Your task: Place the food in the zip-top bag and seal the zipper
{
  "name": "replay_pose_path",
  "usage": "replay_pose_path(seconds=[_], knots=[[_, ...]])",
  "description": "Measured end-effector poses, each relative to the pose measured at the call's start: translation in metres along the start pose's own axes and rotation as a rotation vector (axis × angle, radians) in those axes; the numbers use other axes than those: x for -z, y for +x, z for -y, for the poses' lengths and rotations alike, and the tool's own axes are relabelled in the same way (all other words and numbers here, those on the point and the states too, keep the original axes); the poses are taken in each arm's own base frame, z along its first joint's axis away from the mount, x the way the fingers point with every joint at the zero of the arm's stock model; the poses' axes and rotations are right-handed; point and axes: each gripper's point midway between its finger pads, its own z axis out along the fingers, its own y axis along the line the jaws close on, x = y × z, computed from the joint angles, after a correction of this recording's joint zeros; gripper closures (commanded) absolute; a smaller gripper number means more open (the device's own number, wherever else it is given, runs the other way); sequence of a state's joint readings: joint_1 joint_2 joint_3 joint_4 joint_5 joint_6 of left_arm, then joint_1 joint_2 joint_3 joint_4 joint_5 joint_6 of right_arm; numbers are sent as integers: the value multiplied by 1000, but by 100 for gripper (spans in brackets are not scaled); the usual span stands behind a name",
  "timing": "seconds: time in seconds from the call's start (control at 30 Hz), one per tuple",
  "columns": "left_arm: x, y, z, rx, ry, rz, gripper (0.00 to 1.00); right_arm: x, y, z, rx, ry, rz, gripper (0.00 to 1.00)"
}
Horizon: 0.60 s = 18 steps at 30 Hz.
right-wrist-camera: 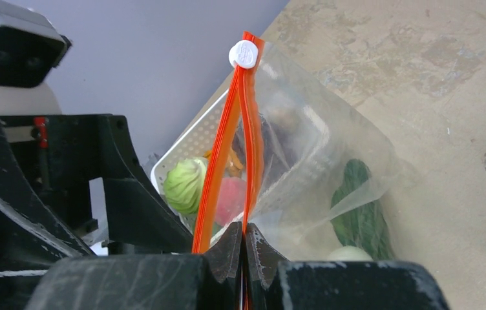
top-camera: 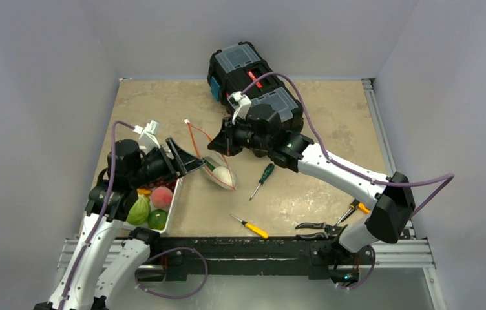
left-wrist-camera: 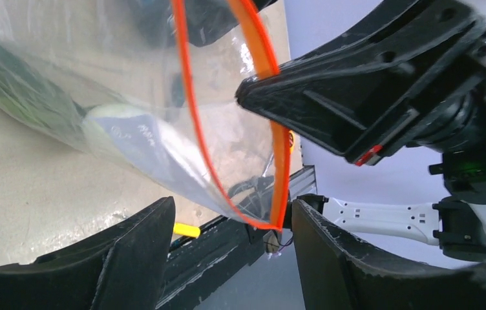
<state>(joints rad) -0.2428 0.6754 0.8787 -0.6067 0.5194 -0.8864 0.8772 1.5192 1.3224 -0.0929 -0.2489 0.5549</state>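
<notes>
At the far left the white basket point(top-camera: 173, 201) holds the cabbage point(top-camera: 138, 211), peach point(top-camera: 161, 196) and green round fruit point(top-camera: 157, 219), so by my reading the loading step is only partly done. The left arm is folded low over that basket, its wrist turned rightward. The left gripper point(top-camera: 192, 161) has its jaws apart and carries nothing. In its wrist view the lower corner of the zipper point(left-wrist-camera: 273, 129) hangs between the fingers point(left-wrist-camera: 357, 271), just beside one of them; whether it touches I cannot tell. Next comes the zip-top bag point(top-camera: 218, 169), lying on the table point(top-camera: 331, 123) between the two grippers with its mouth held up, and the cucumber point(right-wrist-camera: 360, 213) and radish point(top-camera: 223, 175) are already inside. The right gripper point(right-wrist-camera: 243, 248) is clenched on one lip of the orange strip. Its arm reaches in from the right base, forearm stretched across the table and wrist close in front of the black toolbox point(top-camera: 247, 68). To do this well, I judge the right hand should keep that lip lifted and steady so the mouth gapes. The left should back out of the loop without snagging it, then take one piece from the basket and drop it deep past the strip.
</notes>
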Motion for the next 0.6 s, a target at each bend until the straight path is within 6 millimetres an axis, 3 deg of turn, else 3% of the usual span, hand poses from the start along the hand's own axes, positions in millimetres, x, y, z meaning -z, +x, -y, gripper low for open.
replay_pose_path(seconds=[0.13, 0.23, 0.3, 0.47, 0.6], knots=[[-2, 8, -10, 3, -14, -4, 38, 2, -2, -2, 8, -3, -2, 100], [-8, 11, -14, 7, -18, -19, 50, 2, -4, -7, 15, -10, -2, 100], [-16, 13, -20, 13, -30, -43, 68, 3, -4, -11, 21, -13, -6, 100], [-31, 20, -29, 17, -59, -112, 100, 6, -5, -16, 50, 7, -22, 100], [-21, 15, -10, -22, -8, -97, 100, 13, -12, -13, 103, 81, -22, 100]])
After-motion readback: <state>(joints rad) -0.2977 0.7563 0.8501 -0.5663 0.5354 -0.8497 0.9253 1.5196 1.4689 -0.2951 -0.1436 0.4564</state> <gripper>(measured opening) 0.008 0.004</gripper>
